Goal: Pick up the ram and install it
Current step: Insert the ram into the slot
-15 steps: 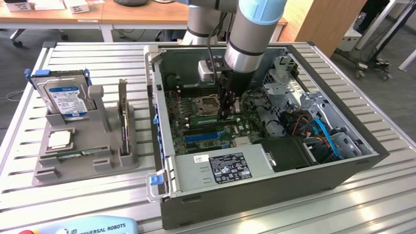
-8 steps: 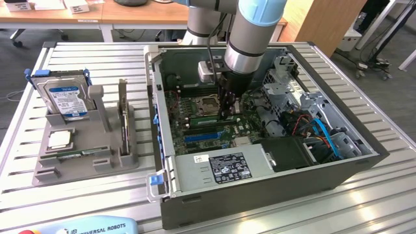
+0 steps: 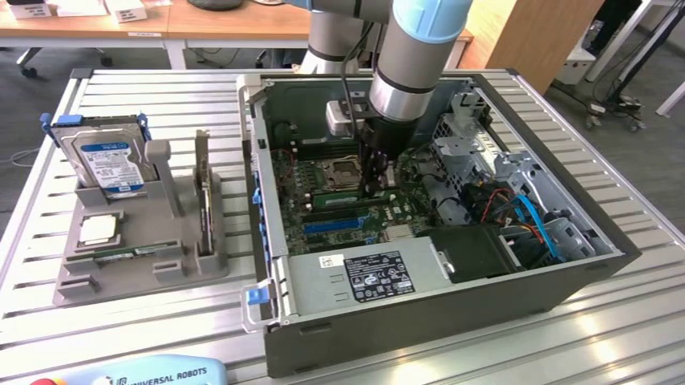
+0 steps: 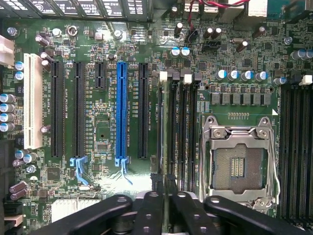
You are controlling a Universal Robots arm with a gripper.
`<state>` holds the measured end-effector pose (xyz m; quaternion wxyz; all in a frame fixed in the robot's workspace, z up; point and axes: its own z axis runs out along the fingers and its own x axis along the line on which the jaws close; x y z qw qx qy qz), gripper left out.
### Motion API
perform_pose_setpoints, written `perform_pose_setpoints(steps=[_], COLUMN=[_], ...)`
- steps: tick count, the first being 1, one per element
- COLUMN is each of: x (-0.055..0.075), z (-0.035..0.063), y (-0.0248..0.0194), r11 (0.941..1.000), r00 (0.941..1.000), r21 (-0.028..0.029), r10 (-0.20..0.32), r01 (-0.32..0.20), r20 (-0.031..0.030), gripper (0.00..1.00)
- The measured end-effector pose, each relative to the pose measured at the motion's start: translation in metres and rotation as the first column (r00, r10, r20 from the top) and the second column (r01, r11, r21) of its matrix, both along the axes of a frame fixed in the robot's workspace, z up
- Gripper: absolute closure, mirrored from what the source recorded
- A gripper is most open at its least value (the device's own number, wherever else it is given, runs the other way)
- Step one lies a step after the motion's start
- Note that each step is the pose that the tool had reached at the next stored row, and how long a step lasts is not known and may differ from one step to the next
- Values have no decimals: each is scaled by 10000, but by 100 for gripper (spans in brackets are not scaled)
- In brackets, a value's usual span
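- The hand (image 4: 165, 198) is down inside the open computer case (image 3: 428, 321), its two dark fingers (image 4: 151, 208) drawn together on the top edge of the ram (image 4: 165, 137). From what shows, I judge this a clamp on the stick.
- In the wrist view the ram appears edge-on as a thin green strip. It stands upright in the line of a memory slot (image 4: 177, 127), though whether it is fully seated I cannot tell.
- It should handle as light, thin and stiff, but fragile, and twisting or a tilted push could crack it or bend the slot. The best hold is on the long upper edge near the middle, with the flat faces pinched and the contacts left clear.
- Just beside the memory slots is the open processor socket (image 4: 239, 166), and on their other side a blue slot (image 4: 121, 112).
- Farther off, on the counter (image 3: 642, 321), a grey holder (image 3: 139, 265) carries a hard drive (image 3: 107, 160), well apart from the hand.
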<state>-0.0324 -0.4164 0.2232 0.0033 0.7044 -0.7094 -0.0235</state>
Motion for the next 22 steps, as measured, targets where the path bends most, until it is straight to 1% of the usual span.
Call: perform_pose_setpoints(steps=[2, 4, 5, 9, 12, 22], x=[0, 0, 0, 0, 0, 0], z=[0, 0, 0, 1, 19, 151], y=[0, 0, 0, -1, -1, 0], r11=[10000, 10000, 10000, 10000, 10000, 10000], r00=[10000, 10000, 10000, 10000, 10000, 10000], r21=[-2, -2, -2, -2, -3, -4], r10=[0, 0, 0, 0, -1, 0], r01=[0, 0, 0, 0, 1, 0], r20=[0, 0, 0, 0, 0, -1], gripper=[76, 76, 69, 69, 69, 69])
